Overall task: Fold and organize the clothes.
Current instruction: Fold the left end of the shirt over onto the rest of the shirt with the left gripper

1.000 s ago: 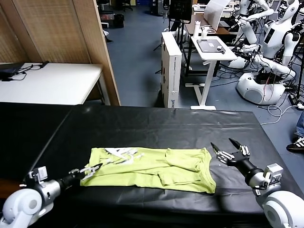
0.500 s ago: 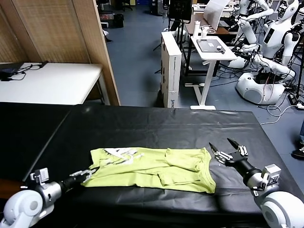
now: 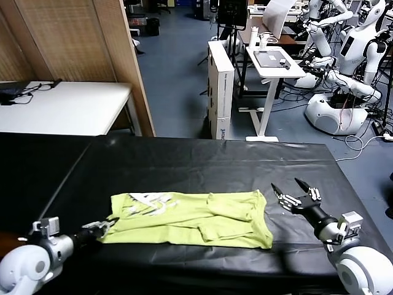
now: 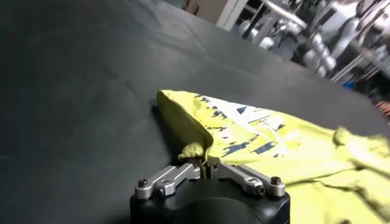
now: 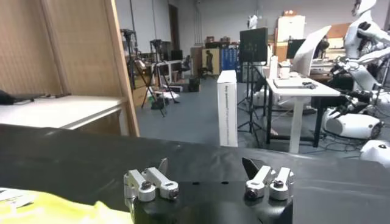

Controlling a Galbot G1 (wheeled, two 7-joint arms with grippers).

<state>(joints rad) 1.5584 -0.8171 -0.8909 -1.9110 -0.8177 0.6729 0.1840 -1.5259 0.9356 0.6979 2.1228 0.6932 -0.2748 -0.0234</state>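
The lime yellow-green T-shirt lies folded into a long strip on the black table, with a white and blue print near its left end. My left gripper is shut on the shirt's left front corner; in the left wrist view the gripper pinches a bunched bit of the cloth. My right gripper is open and empty, just right of the shirt's right end and above the table. In the right wrist view the right gripper has its jaws wide apart, with a bit of the shirt at the corner.
The black table stretches wide behind the shirt. A white desk and a wooden partition stand behind at the left. A white box, a stand table and other robots stand beyond the far edge.
My left gripper has pulled back toward the left front with the shirt's corner, dragging the whole shirt slightly left and smoothing it. The right gripper has stayed open beside the right end.
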